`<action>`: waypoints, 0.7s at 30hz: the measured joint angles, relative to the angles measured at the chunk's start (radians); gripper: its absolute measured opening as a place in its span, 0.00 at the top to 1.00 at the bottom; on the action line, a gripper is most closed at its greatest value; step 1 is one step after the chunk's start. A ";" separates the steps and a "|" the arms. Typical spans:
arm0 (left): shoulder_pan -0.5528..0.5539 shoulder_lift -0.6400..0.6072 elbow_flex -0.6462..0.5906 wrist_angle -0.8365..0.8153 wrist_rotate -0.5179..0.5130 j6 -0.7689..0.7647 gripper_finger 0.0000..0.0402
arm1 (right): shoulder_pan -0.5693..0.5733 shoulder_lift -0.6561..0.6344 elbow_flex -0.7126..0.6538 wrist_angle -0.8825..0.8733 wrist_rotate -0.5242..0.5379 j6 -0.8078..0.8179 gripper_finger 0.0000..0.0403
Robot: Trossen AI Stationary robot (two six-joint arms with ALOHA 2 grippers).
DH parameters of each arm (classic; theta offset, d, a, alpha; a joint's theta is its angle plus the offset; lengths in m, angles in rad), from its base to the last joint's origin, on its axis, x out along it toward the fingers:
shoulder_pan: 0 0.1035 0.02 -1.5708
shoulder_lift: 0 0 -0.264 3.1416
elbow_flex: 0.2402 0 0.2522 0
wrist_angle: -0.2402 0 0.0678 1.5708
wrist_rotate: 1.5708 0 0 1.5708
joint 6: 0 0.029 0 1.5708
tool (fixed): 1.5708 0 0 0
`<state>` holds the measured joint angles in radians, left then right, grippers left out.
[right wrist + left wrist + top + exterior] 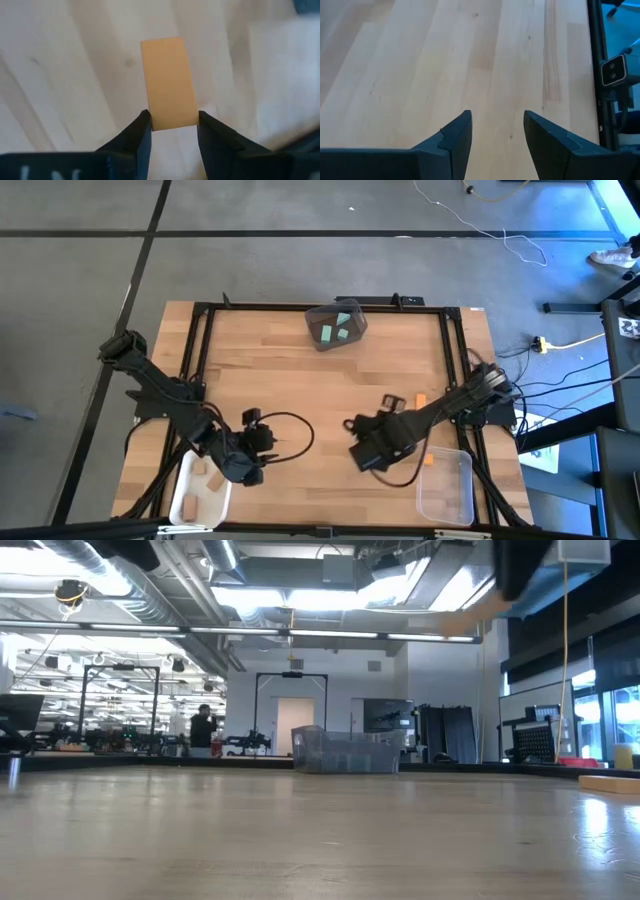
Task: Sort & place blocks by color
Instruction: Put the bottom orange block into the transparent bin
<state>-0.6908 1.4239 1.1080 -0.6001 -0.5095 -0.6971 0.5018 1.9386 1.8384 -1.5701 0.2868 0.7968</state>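
One orange block sits clamped between the right gripper's fingertips, at lower centre-right of the high view, over bare wood just left of the clear bin; another orange block lies on the table near that arm, and one more orange piece shows at the clear bin's upper edge. The step in hand looks like carrying — the next move calls for swinging right over the bin before letting go. Teal blocks rest in the grey bin at top centre; tan blocks lie in the white bin at lower left. The left gripper hangs by that bin, released and empty; the right arm's own cable could snag.
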 joint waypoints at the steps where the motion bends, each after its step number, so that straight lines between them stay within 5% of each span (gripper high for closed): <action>1: 0.003 0.000 0.000 0.002 0.002 0.000 0.58 | 0.000 -0.034 -0.043 -0.001 -0.001 0.030 0.68; 10: 0.028 0.000 0.000 0.000 0.014 0.000 0.58 | 0.060 -0.390 -0.425 -0.004 -0.168 0.325 0.68; 21: 0.130 0.000 0.000 0.046 0.060 0.110 0.58 | 0.294 -0.600 -0.661 0.089 -0.528 0.382 0.68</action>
<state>-0.5604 1.4239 1.1080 -0.5537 -0.4499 -0.5872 0.7954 1.3381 1.1776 -1.4814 -0.2412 1.1786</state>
